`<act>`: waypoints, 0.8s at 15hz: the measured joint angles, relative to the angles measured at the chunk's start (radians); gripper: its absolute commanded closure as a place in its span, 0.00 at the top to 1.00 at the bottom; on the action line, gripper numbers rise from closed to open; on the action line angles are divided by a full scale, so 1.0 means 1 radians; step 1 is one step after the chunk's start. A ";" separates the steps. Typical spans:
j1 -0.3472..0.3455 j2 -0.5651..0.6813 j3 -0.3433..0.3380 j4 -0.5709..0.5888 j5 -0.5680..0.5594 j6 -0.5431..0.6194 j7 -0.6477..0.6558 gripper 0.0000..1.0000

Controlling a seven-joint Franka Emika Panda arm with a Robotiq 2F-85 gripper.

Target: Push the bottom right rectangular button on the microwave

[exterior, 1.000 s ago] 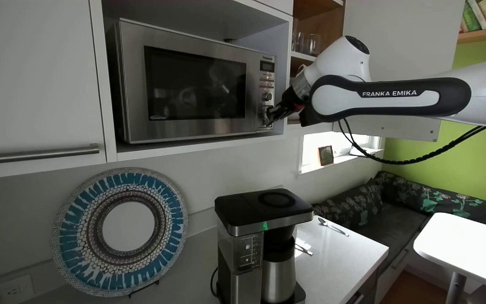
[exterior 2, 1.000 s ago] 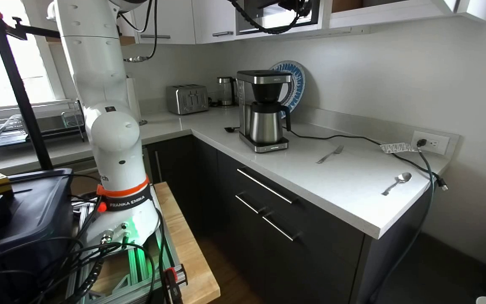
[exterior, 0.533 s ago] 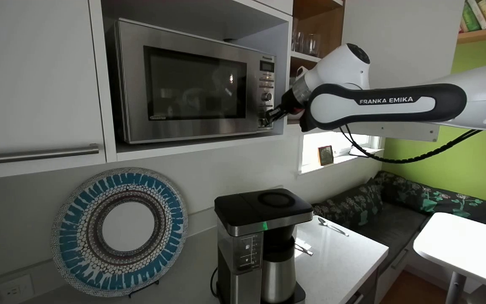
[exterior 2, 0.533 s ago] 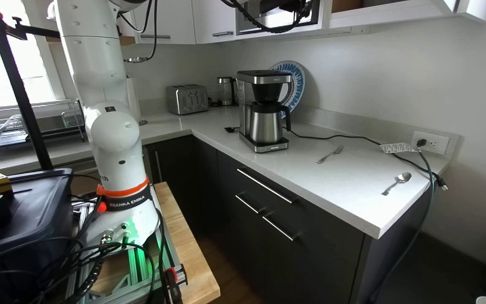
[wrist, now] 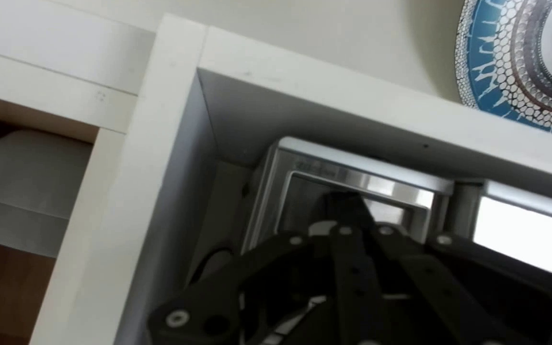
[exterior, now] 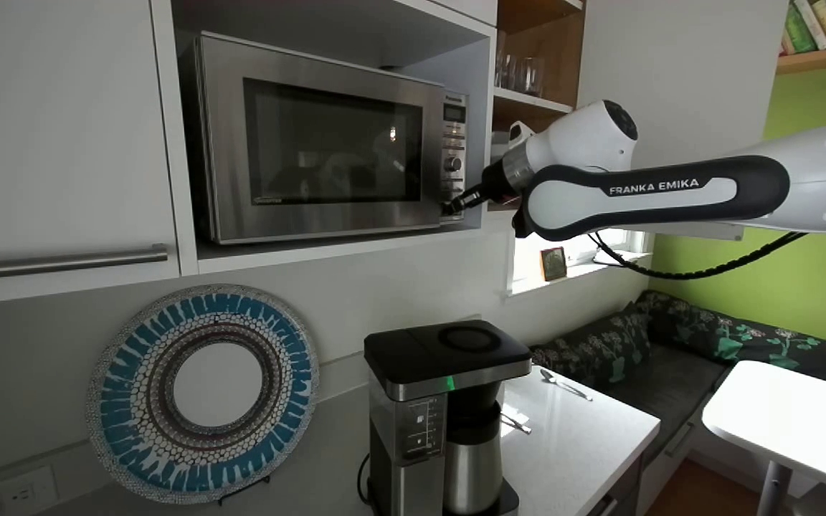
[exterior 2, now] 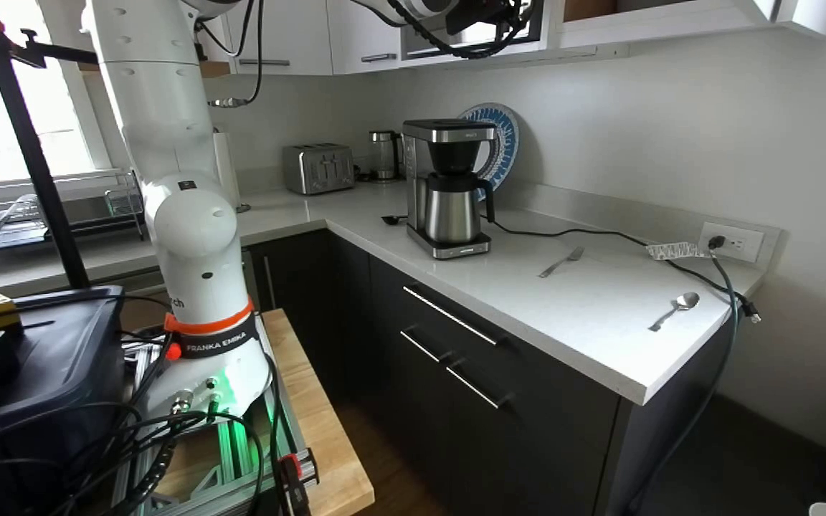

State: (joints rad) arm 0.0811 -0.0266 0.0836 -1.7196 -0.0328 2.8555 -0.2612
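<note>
The silver microwave (exterior: 327, 221) sits in a white wall cubby. Its control panel (exterior: 454, 125) is on the right side, and its door (exterior: 432, 154) stands slightly ajar, with a dark gap beside the panel. The door also shows in the wrist view (wrist: 525, 230). The large rectangular button (wrist: 300, 199) is at the panel's bottom, framed by a raised rim and partly hidden by my fingers. My gripper (exterior: 450, 208) is shut and empty, its fingertips (wrist: 350, 201) together at the button. I cannot tell whether they still press it. In an exterior view the gripper is cut off by the top edge.
The cubby's white side wall (wrist: 170, 191) and bottom edge (wrist: 352, 86) lie close to the gripper. Open shelves with glasses (exterior: 524, 72) are beside it. Below stand a coffee maker (exterior: 449, 358) and a patterned plate (exterior: 201, 394), which leans on the wall.
The arm has lowered, and the fingertips have stayed at the panel's bottom. The microwave door has gone from flush to slightly open.
</note>
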 measured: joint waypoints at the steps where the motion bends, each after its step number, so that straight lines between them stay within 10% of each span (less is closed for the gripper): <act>1: 0.000 -0.003 0.000 -0.017 0.039 0.034 -0.049 0.00; 12: 0.044 -0.028 0.005 -0.053 0.510 0.057 -0.447 0.00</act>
State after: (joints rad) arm 0.1252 -0.0550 0.0887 -1.7723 0.4772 2.9127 -0.7085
